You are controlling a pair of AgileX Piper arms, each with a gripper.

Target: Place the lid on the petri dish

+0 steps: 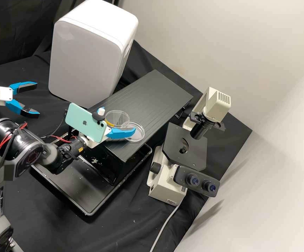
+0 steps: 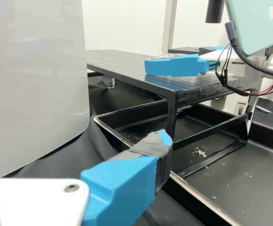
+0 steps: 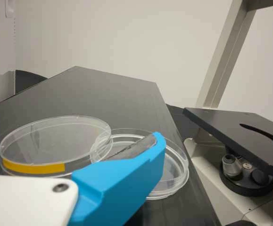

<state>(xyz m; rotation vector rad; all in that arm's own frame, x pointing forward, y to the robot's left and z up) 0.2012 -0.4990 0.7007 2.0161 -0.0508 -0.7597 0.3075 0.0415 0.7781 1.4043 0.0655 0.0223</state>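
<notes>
Two clear round petri dish halves lie on the black raised shelf (image 1: pixel 155 94). The one with a yellow tape strip (image 1: pixel 117 118) (image 3: pixel 56 143) is tilted, its edge resting on the rim of the plain one (image 1: pixel 137 132) (image 3: pixel 171 167). I cannot tell which half is the lid. My right gripper (image 1: pixel 119 122) is open at the shelf's near end, and one of its blue fingers (image 3: pixel 127 174) (image 2: pixel 176 64) hangs low over the plain half. My left gripper (image 1: pixel 36 98) (image 2: pixel 75 139) is open and holds nothing, off to the far left over the black cloth.
A tall white appliance (image 1: pixel 92 49) stands behind the shelf. A black tray (image 1: pixel 89 199) sits under the shelf. A microscope (image 1: pixel 190 150) stands close on the right. A mint-green phone (image 1: pixel 85 122) is mounted on the right arm's wrist.
</notes>
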